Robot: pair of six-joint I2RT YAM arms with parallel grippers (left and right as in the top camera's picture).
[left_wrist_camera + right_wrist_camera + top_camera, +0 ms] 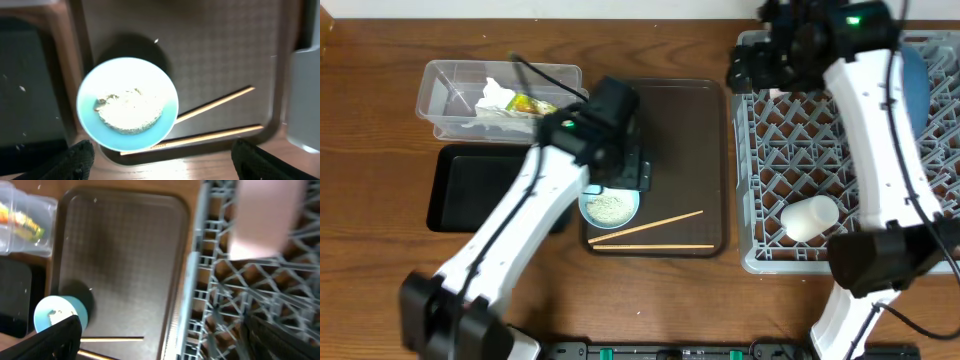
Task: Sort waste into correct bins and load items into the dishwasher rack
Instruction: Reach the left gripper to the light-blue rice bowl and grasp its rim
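A light-blue bowl (610, 207) holding white rice scraps (130, 110) sits at the front left of a dark brown serving tray (690, 140). Two wooden chopsticks (655, 228) lie beside it, also in the left wrist view (215, 104). My left gripper (165, 167) is open and empty, just above the bowl (127, 103). My right gripper (170, 347) is open and empty over the far left edge of the grey rack (800, 150). A white cup (810, 217) lies in the rack. A dark blue plate (917, 80) stands there, mostly hidden by my right arm.
A clear tub (450, 95) at the back left holds a white napkin (495, 97) and a yellow-green wrapper (530, 104). A black tray (470, 190) lies in front of it. A pale blurred object (265, 217) sits in the rack (220, 295).
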